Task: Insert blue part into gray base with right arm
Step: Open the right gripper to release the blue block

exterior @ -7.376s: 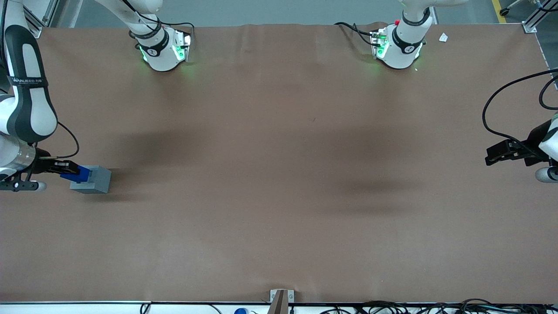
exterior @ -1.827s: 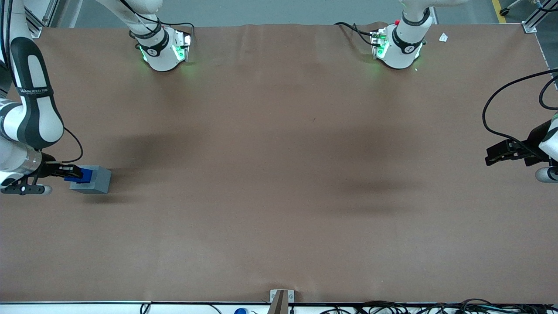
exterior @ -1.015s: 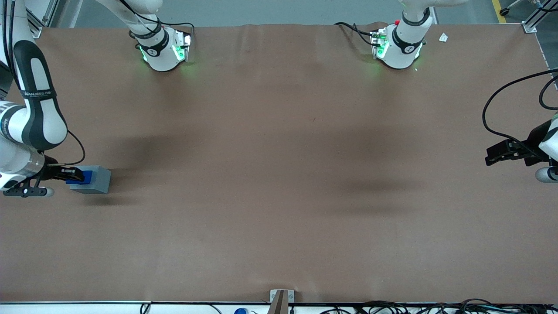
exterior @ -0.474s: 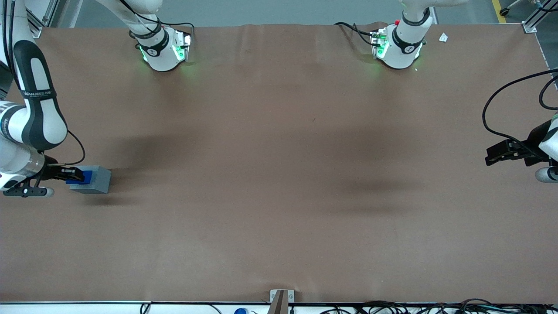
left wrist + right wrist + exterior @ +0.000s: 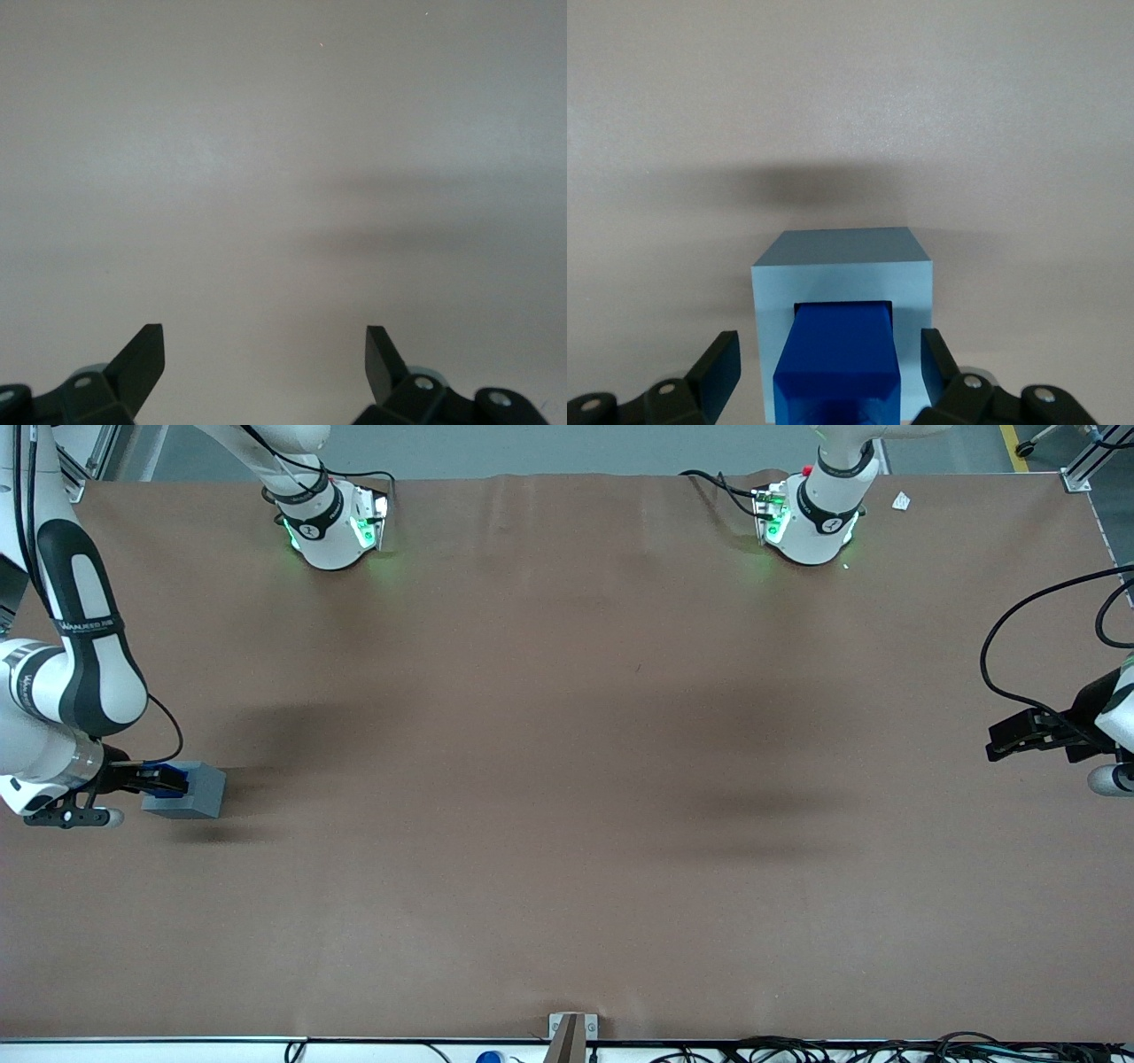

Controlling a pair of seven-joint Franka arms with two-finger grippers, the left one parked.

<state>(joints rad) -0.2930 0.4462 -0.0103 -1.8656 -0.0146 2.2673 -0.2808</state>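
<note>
The hand [image 5: 833, 376] stands wide, its two fingers [image 5: 718, 367] apart from the blue part [image 5: 837, 363] between them; that part sits in the recess of the gray base [image 5: 843, 266] just ahead of the hand; the base rests on the brown surface [image 5: 567, 779] at the working arm's end.

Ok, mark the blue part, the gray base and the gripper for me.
blue part [image 5: 837, 354]: right wrist view, on its upper face, where it sits in the recess.
gray base [image 5: 842, 248]: right wrist view, on its bare face.
gripper [image 5: 158, 780]: front view, between the fingers, at the base, fingers apart.
</note>
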